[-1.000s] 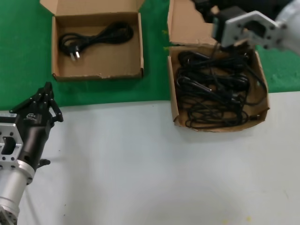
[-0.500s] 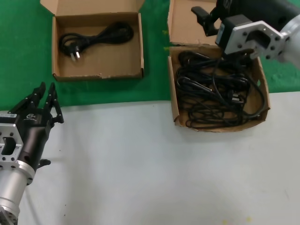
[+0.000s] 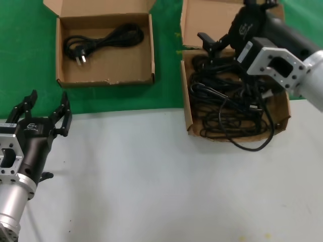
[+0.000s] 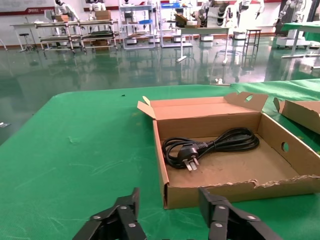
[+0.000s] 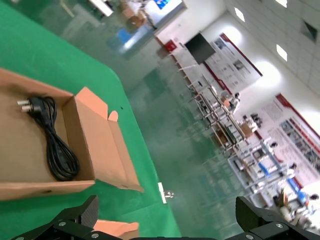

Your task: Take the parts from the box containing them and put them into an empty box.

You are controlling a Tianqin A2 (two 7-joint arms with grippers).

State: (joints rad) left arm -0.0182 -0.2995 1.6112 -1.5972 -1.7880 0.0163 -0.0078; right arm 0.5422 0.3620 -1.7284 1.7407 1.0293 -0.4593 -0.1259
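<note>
Power cords lie tangled in the larger box, the right arm's own cable hanging in a loop past its front wall; a single cord already sits in the smaller box on the green mat. Risk, imo: cords are interlocked, so a grab could drag several out or shift the box. Right gripper hangs over the big box's back edge w/ jaws spread, holding nothing; left gripper parked low over the table, jaws also apart.

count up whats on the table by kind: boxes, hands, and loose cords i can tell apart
Cardboard boxes: 2, the smaller box and the larger box.
Hands: 2, the left hand and the right hand, both open.
Cords: 1 separate cord in the smaller box; the tangle in the larger box cannot be counted.
Total: 5, plus the tangle.
</note>
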